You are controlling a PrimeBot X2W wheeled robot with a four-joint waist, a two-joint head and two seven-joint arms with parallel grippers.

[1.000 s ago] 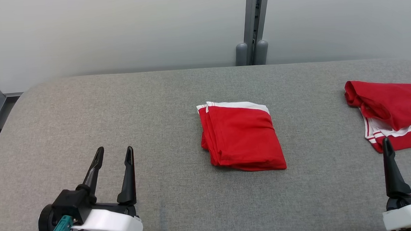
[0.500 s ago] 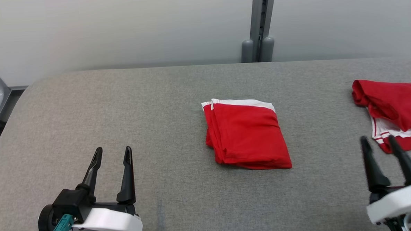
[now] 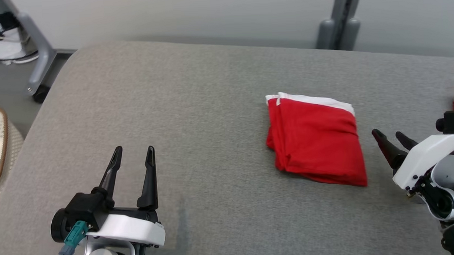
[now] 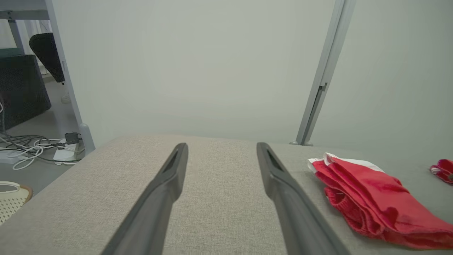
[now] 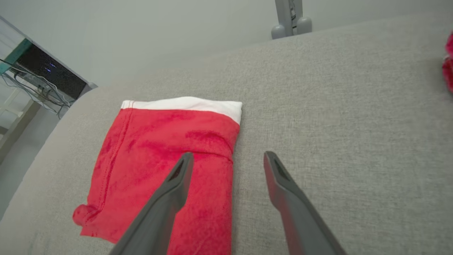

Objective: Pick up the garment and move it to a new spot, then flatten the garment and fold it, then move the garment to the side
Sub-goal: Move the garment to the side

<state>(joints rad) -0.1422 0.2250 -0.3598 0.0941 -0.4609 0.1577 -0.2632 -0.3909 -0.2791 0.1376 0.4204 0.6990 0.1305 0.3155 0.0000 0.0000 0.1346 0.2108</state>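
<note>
Garment (image 3: 315, 139), folded, lies on the worktop (image 3: 191, 106) just left of the right pincer (image 3: 385, 133), the nearer one, its long axis running away from the robot; left pincer (image 3: 134, 148) well apart. Both gape, empty.

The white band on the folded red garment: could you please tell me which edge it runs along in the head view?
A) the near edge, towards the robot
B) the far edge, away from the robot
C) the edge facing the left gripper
B: in the head view the white band lines the far edge of the folded red garment.
</note>
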